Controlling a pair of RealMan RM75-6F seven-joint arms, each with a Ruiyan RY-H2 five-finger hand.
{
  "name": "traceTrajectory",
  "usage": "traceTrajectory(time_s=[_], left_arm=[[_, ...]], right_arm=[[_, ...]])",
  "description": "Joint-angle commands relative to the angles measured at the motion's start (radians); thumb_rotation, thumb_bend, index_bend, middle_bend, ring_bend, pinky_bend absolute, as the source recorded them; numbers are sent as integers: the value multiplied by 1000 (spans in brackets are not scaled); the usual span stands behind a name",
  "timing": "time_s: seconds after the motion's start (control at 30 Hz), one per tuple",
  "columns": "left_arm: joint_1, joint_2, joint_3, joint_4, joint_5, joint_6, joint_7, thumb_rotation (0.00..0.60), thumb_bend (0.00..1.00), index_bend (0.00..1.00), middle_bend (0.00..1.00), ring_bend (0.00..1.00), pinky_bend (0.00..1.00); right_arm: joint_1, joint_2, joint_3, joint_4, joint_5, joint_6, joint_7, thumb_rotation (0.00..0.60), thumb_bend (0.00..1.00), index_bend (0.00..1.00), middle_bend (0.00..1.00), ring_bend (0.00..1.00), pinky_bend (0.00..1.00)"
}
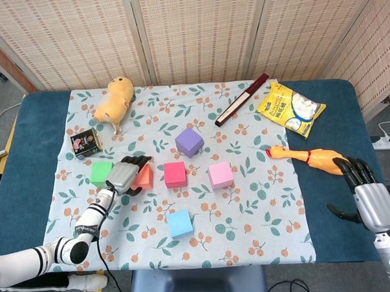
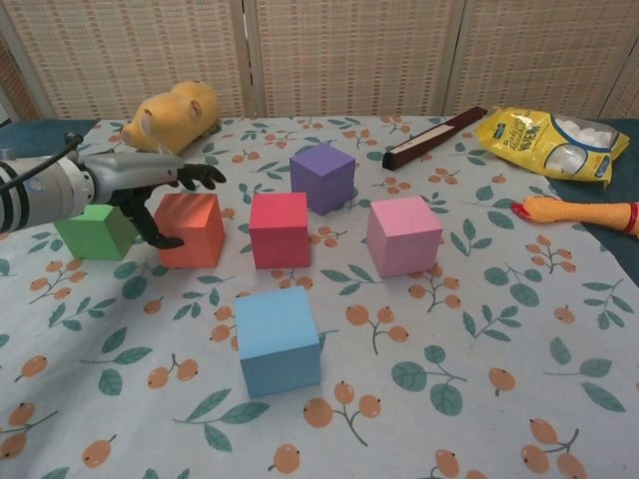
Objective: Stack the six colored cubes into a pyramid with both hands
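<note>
Six cubes lie on the flowered cloth. Green (image 1: 100, 172), orange (image 1: 143, 177), red (image 1: 175, 174) and pink (image 1: 220, 175) form a row, purple (image 1: 189, 142) sits behind it and blue (image 1: 179, 223) in front. My left hand (image 1: 126, 173) hovers at the orange cube (image 2: 192, 230). In the chest view the left hand (image 2: 140, 185) has its fingers spread just above the cube's top, and the thumb reaches down its left side, next to the green cube (image 2: 95, 231). It holds nothing. My right hand (image 1: 368, 193) is open over the blue table at the far right.
A yellow plush toy (image 1: 114, 100) and a small printed box (image 1: 85, 142) sit at the back left. A long dark box (image 1: 241, 99), a yellow snack bag (image 1: 290, 107) and a rubber chicken (image 1: 312, 157) lie at the back right.
</note>
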Motion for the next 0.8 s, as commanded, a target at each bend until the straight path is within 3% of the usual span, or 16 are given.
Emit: traceTrajectory(time_s=[0.03,0.4,0.8], left_arm=[[-1,-9,2,11,1,13,6,600,327,9,126,151,146],[1,-39,0,51,1,28,-3,600,323,103,283,300,194],[-7,-46,-11,27,36,42,-11,600,323,104,283,301,196]], right_arm=[[1,0,0,0,-1,0,-1,600,0,0,75,0,26],[-3,-3,-5,-2,-1,7,-2,600,0,0,75,0,25],[-14,-1,-8,-5,0,23,-2,600,0,0,75,0,26]])
